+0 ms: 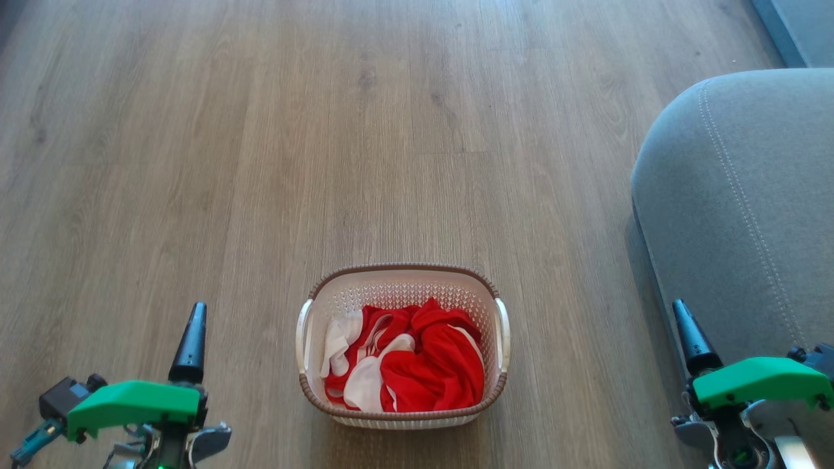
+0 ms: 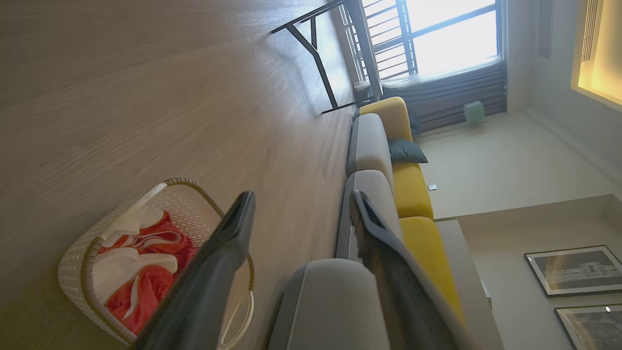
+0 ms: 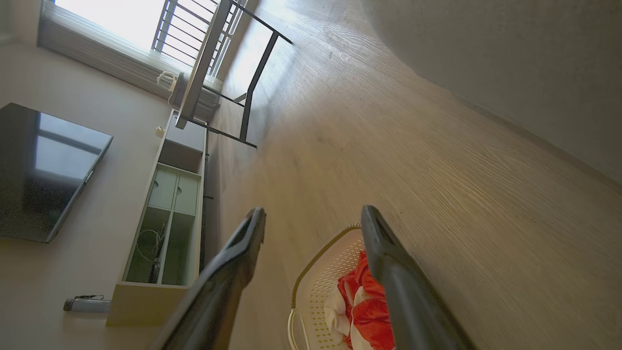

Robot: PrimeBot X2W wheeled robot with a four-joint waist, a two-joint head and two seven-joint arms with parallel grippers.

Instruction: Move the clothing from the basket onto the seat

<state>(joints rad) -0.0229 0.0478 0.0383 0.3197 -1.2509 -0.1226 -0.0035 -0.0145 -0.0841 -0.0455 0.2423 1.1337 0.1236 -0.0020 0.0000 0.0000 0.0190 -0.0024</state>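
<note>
Oval cream-white basket [image 1: 399, 291] sits on the wood-grain plank floor [image 1: 260, 163]. It has perforated plastic walls, a brown woven-look rim and two side handles. Inside lies the clothing [image 1: 427, 371], a crumpled bundle of thin bright red fabric with white panels and trim. It lies below the rim; garment type is not readable.

The seat [image 1: 736, 215] is to the robot's right of the basket, apart from it. It is grey woven upholstery with a rounded corner and a line of pale stitching, cut off by the head view's right edge.

Left end effector [image 2: 302, 201] has two long dark tapered fingers spread apart, empty. One finger covers part of the basket in the left wrist view. Right end effector [image 3: 313, 214] has its fingers spread, empty. In the right wrist view the basket is cut by the bottom edge and partly behind a finger. In the head view both sit either side of the basket, clear of it.
</note>
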